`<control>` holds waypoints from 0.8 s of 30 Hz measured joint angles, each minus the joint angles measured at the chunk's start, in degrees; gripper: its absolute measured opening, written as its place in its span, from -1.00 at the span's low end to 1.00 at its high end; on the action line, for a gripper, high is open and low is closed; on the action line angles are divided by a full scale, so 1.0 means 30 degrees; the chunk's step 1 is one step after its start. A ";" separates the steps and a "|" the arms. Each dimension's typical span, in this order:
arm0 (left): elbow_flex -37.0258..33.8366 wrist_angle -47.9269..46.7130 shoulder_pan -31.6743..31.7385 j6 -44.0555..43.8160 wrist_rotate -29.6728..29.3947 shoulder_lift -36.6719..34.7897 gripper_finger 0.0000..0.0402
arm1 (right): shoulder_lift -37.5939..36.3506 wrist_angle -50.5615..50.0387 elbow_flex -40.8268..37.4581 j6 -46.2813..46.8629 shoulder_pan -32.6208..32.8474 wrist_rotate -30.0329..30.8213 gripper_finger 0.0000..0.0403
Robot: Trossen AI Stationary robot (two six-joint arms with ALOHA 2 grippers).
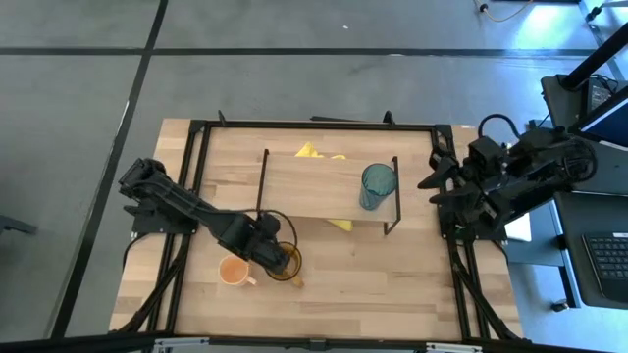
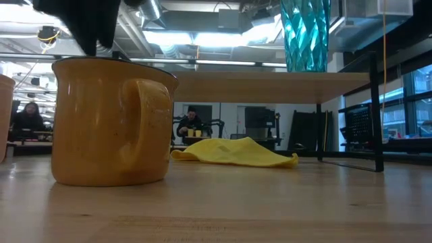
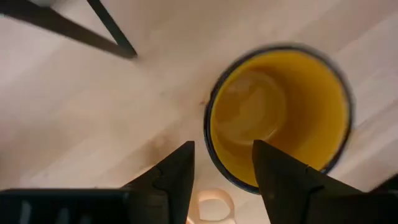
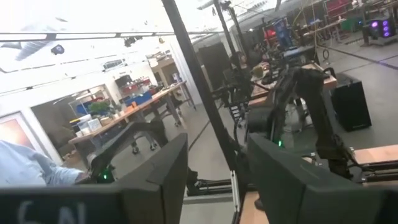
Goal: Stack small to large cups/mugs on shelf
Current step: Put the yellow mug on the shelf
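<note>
The amber mug (image 1: 284, 263) stands upright on the table (image 1: 392, 275), toward the front edge and a bit left of center, mouth facing straight up, with the handle looking like it points toward the front edge. Directly over it sits the left end effector (image 1: 278, 259), and the wrist view shows how it lines up: one finger is inside the mouth, the other is outside the wall, so the rim runs between them. The fingers are spread and not yet clamped on anything, so I'd say the coming move is a straight drop and a pinch on that rim section. The small orange mug (image 1: 233, 271) is just beside it, toward the left edge, close enough that a sloppy lift could bump it. The shelf (image 1: 314, 186) is farther back, toward the middle of the table, with the teal tumbler (image 1: 377, 186) already up on its right end. There's also a yellow cloth (image 1: 319, 153) under the shelf. The right end effector (image 1: 432, 186) is parked off by the right edge; its fingers look parted and empty, so the left arm is clearly the nearer one.
</note>
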 joint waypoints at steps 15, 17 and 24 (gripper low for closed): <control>-0.0194 0.0133 0.0062 0.0060 -0.0142 0.2497 -0.22 | -0.0529 -0.1107 0.0000 -0.0150 0.0000 0.0291 -0.17; -0.0194 0.0251 0.0062 0.0165 -0.0048 0.2803 -0.22 | -0.0532 -0.1107 0.0000 -0.0198 0.0000 0.0291 -0.17; -0.0194 0.0702 0.0150 0.0809 -0.0035 0.3272 -0.22 | -0.0532 -0.1121 0.0000 -0.0226 0.0000 0.0318 -0.17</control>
